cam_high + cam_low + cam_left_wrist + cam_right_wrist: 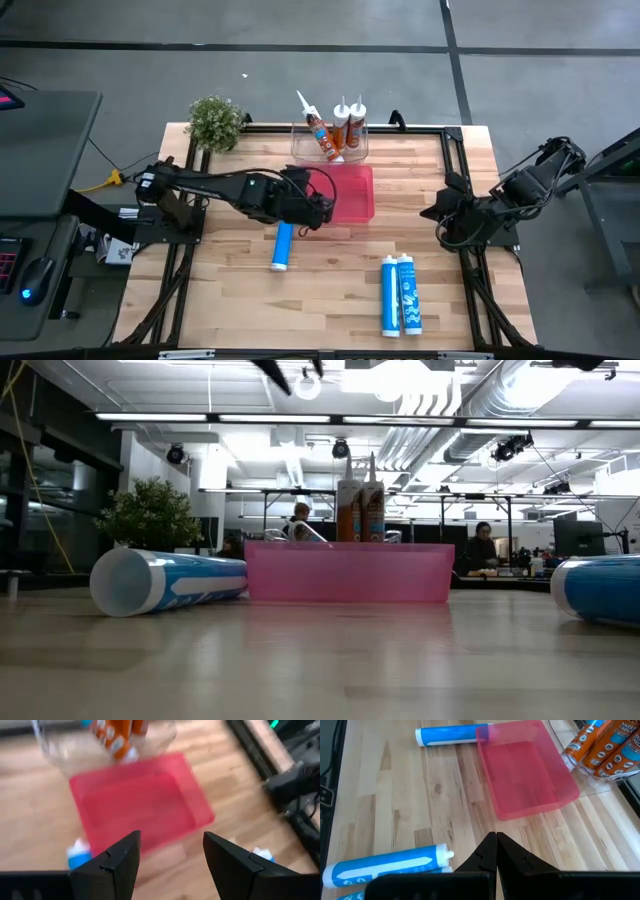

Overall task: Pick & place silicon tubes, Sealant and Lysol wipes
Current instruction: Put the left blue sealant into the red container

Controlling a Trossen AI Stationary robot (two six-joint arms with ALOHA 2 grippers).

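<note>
A blue-and-white sealant tube point(283, 246) lies beside the pink tray point(355, 194); the left hand point(170, 857) hovers half-open, empty, the right hand point(496, 851) shut.

some large lettering legible on the orange tubes

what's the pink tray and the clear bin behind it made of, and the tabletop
Pink tray: likely translucent plastic; the table shows faintly through it. Clear bin: looks like glossy transparent plastic, tubes visible through its walls. Tabletop: wood, with visible grain and joined strips.

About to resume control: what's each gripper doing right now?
Left gripper: open, empty, above the pink bin.
Right gripper: shut, empty, parked at the table's right edge.
</note>
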